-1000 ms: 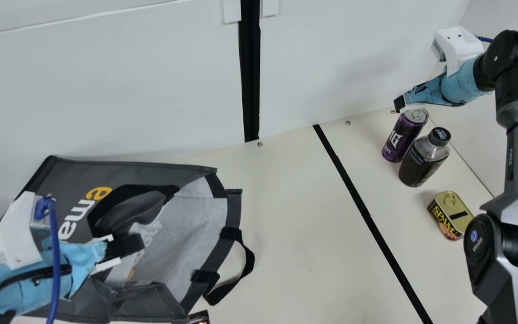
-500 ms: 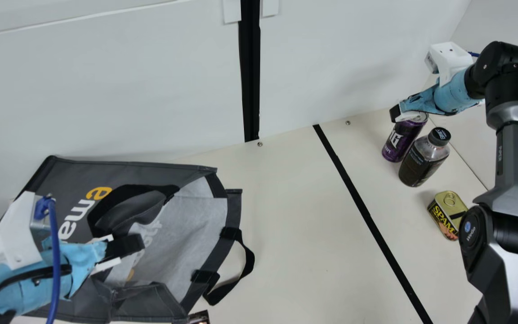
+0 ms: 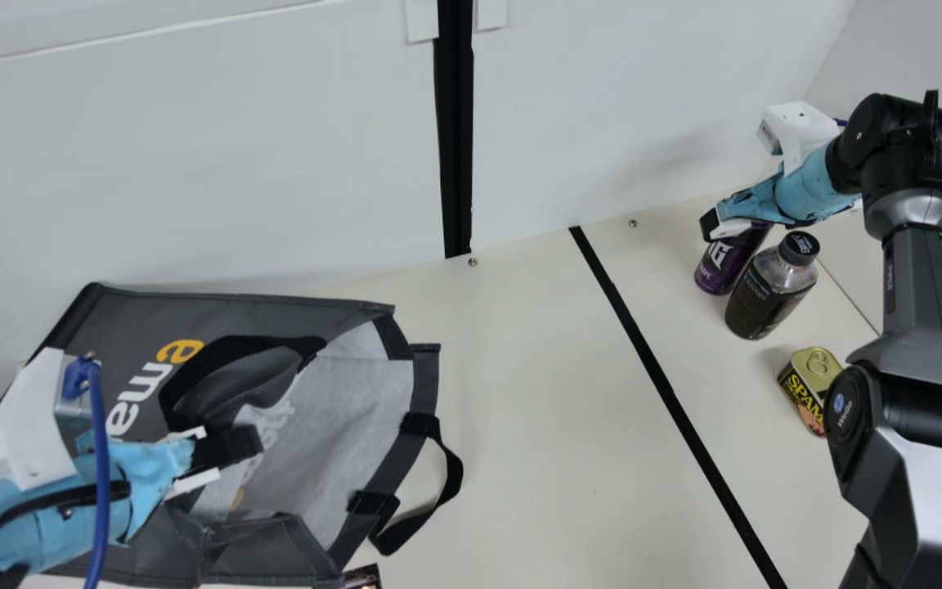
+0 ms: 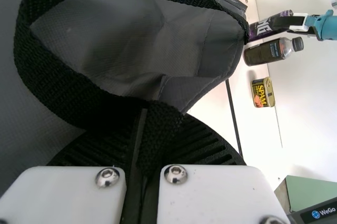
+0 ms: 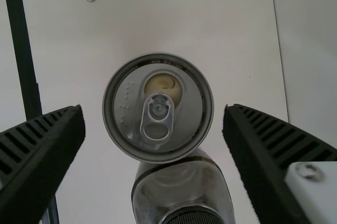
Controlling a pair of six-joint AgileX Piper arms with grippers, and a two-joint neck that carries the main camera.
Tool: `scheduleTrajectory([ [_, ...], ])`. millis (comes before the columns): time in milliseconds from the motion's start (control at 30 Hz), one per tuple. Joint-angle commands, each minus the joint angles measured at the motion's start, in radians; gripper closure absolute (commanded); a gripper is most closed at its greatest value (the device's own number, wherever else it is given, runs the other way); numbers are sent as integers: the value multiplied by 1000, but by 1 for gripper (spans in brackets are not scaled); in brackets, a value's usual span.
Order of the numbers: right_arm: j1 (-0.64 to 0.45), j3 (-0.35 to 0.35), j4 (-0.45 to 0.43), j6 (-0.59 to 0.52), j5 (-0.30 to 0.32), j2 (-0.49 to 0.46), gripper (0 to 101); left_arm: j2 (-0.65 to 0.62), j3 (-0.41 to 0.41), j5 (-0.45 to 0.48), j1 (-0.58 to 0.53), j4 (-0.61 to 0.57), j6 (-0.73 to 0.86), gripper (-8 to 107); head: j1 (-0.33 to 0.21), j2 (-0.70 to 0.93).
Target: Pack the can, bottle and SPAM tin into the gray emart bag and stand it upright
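In the main view my left gripper (image 3: 230,446) is at the gray bag (image 3: 144,315), which lies on its side, mouth to the right. The left wrist view has my left gripper (image 4: 142,166) shut on the bag's black strap (image 4: 63,95). My right gripper (image 3: 712,227) is at the top of the upright purple can (image 3: 716,266); in the right wrist view my right gripper (image 5: 152,134) stands open, one finger on either side of the can's lid (image 5: 158,108). The dark bottle (image 3: 765,294) stands close beside the can, and the SPAM tin (image 3: 810,384) lies nearer the right arm's elbow.
A white wall (image 3: 234,164) rises behind the table (image 3: 536,393). Black tape (image 3: 667,393) crosses the table between bag and goods. The bag's other handle (image 3: 446,491) sticks out to the right. A small dark object (image 3: 362,577) lies at the front edge.
My right gripper has come down and slightly to the left, from above the can to around its top. The left arm and the bag have stayed still.
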Motion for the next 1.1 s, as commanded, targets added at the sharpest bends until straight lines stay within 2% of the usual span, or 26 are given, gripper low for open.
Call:
scheduleTrajectory([
  [0, 0, -4, 6, -3, 1, 4, 40, 0, 0, 0, 0, 0, 0, 107, -23, -1],
  [300, 2, -26, 21, -24, 1, 17, 100, 0, 0, 0, 0, 0, 0, 107, -23, -1],
  [733, 15, -33, 75, -86, 1, -26, 101, 0, 0, 0, 0, 0, 0, 107, -23, -1],
  [1067, 26, 31, 116, -143, 1, -113, 101, 0, 0, 0, 0, 0, 0, 107, -23, -1],
])
